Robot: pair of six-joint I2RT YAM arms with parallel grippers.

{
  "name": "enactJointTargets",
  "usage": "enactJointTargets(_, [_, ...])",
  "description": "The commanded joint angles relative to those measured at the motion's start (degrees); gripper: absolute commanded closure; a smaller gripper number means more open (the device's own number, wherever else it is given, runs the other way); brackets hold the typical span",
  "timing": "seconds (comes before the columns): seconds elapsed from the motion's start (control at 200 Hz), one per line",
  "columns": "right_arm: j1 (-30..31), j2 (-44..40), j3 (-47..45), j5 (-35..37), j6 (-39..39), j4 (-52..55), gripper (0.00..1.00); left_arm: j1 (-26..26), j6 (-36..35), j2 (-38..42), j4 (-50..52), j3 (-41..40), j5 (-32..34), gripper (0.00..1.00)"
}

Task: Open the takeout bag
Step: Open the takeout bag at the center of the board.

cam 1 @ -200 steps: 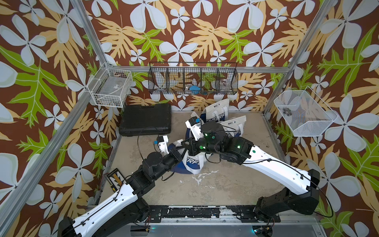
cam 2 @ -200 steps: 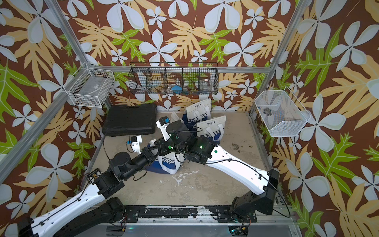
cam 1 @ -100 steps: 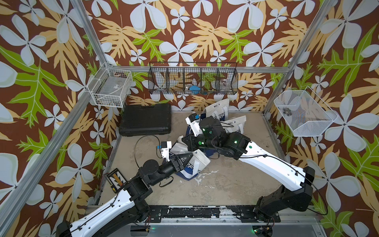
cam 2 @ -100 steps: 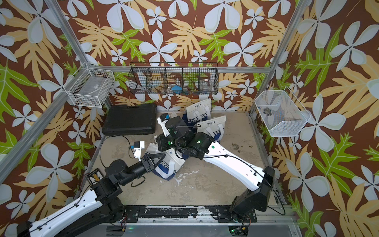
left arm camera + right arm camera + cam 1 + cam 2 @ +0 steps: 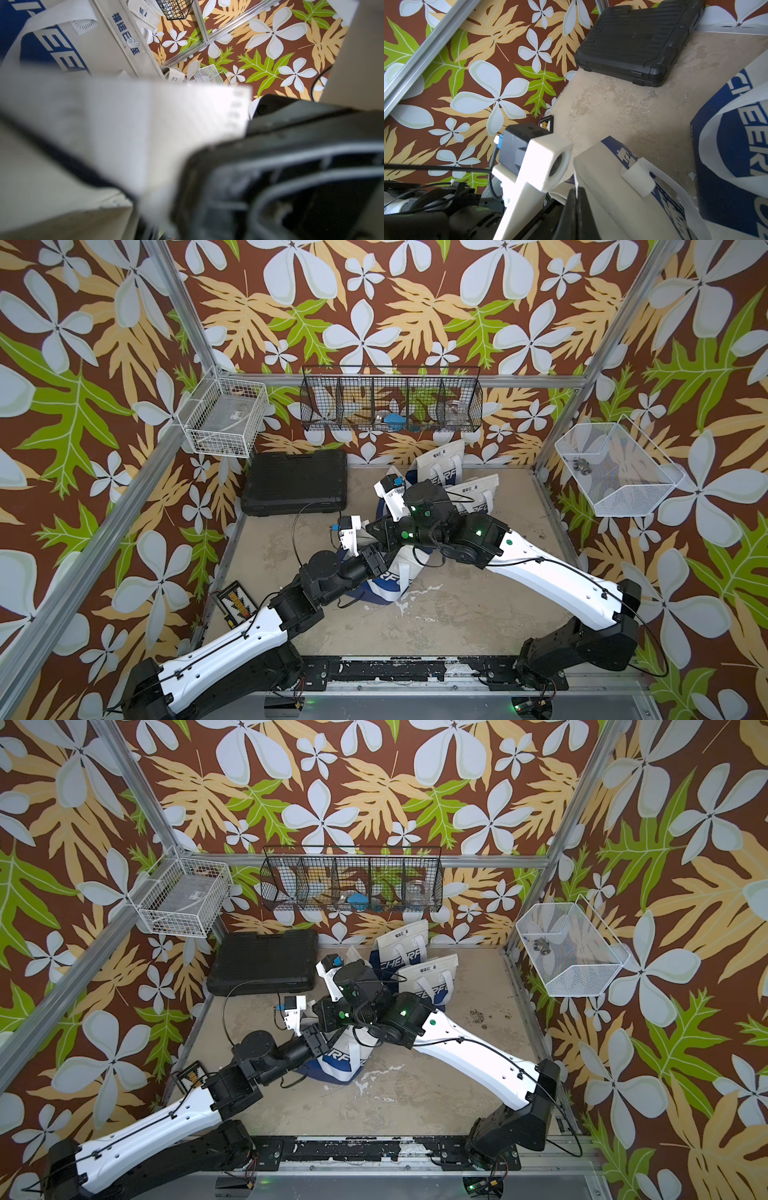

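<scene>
The takeout bag (image 5: 395, 576) (image 5: 338, 1058), white with blue lettering, stands mid-floor beneath both wrists. My right gripper (image 5: 576, 192) is shut on the bag's (image 5: 612, 187) stitched top edge, which runs thin between the black fingers; from above the right gripper (image 5: 380, 531) (image 5: 322, 1011) reaches in from the right. My left gripper (image 5: 380, 556) (image 5: 318, 1040) is pushed against the bag's top from the left, its fingertips hidden under the right wrist. In the left wrist view a blurred white sheet (image 5: 145, 124) fills the front, and the jaws do not show.
Two more bags (image 5: 440, 466) (image 5: 478, 497) stand at the back. A black case (image 5: 297, 481) (image 5: 639, 41) lies back left. A blue bag panel (image 5: 737, 155) lies beside the held bag. Wire baskets (image 5: 390, 404) (image 5: 226, 418) (image 5: 615, 472) hang on the walls. A small board (image 5: 237, 603) sits front left.
The left arm drew back from the bag with its jaws apart, then pushed in again at the bag's top. The right gripper kept its hold on the edge.
</scene>
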State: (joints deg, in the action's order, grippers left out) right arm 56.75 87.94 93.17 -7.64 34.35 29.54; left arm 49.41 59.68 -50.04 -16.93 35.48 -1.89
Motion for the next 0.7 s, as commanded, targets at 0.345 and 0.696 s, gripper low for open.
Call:
enactJointTargets(0.345, [-0.7, -14.9, -8.7, 16.2, -8.6, -3.6, 0.13, 0.1, -0.3, 2.5, 1.8, 2.4, 5.0, 1.00])
enactJointTargets(0.696, [5.7, -54.1, -58.6, 19.4, -12.1, -28.4, 0.08, 0.1, 1.8, 1.4, 5.1, 5.0, 5.1, 1.00])
